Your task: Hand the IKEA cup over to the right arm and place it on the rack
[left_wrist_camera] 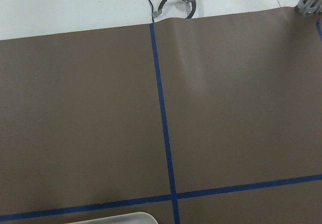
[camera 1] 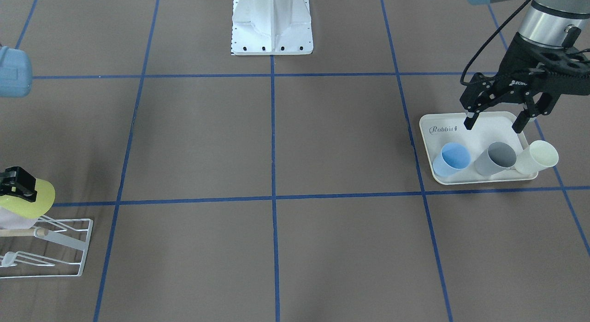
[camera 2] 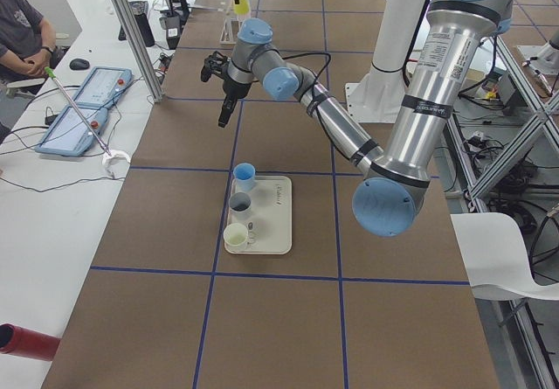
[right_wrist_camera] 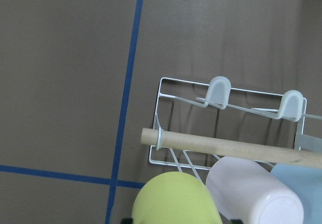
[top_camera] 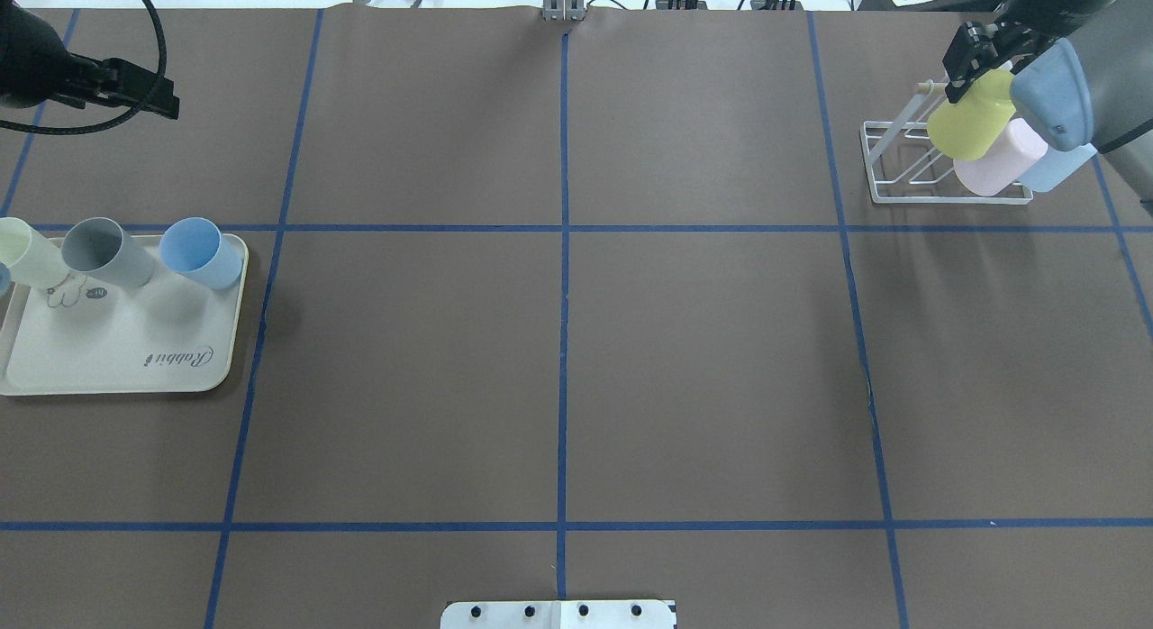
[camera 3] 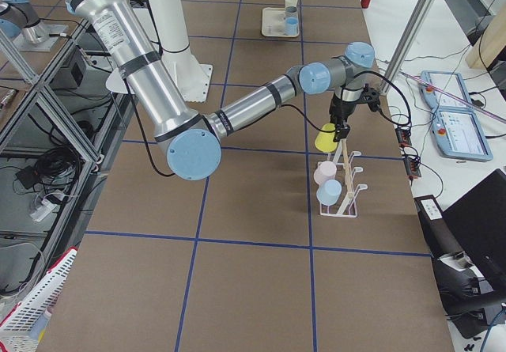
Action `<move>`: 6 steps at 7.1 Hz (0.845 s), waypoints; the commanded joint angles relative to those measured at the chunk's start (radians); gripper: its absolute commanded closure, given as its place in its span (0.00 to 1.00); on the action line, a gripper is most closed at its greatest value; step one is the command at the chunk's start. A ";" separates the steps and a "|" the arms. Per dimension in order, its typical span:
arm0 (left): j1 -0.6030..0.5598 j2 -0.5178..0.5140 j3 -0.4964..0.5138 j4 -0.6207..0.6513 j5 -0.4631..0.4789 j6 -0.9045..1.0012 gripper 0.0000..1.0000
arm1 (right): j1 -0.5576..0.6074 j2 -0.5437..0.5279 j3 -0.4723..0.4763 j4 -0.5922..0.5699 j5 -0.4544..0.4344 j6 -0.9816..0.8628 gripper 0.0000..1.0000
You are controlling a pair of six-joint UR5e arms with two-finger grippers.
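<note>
Tabletop (top_camera: 558,386) carries a white wire rack (top_camera: 878,174) at the robot's right end and a cream tray (top_camera: 108,350) at its left end. The right tool (top_camera: 975,66) is closed on a yellow cup (top_camera: 971,117) and holds it tilted over the end of the rack where the dowel (right_wrist_camera: 226,146) sticks out. Whether the cup sits on a peg cannot be told. Just beside it on the rack lies a pink cup (top_camera: 995,160), and next to that a pale blue cup (top_camera: 1058,168), partly hidden behind the arm. The wrist view shows two bare rounded pegs on the rack's other side. The left tool (camera 1: 494,126) hangs well above the tabletop near the tray, its jaws spread and gripping nothing. Three cups stand in a row along one edge of the tray, mouths up: a blue cup (top_camera: 200,250), a grey cup (top_camera: 106,250) and a cream cup (top_camera: 27,250), with the grey one in the middle. The word "Rabbit" is printed on the bare half of the tray.
</note>
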 commanded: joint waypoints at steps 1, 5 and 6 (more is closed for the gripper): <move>0.000 0.000 0.000 -0.001 0.000 -0.001 0.00 | 0.000 0.000 -0.003 0.002 -0.001 -0.003 0.82; 0.002 0.002 0.000 -0.001 0.000 -0.001 0.00 | 0.002 0.000 -0.013 0.002 -0.003 -0.002 0.83; 0.002 0.002 0.000 -0.001 0.000 -0.001 0.00 | 0.003 0.025 -0.038 0.006 -0.003 -0.003 0.83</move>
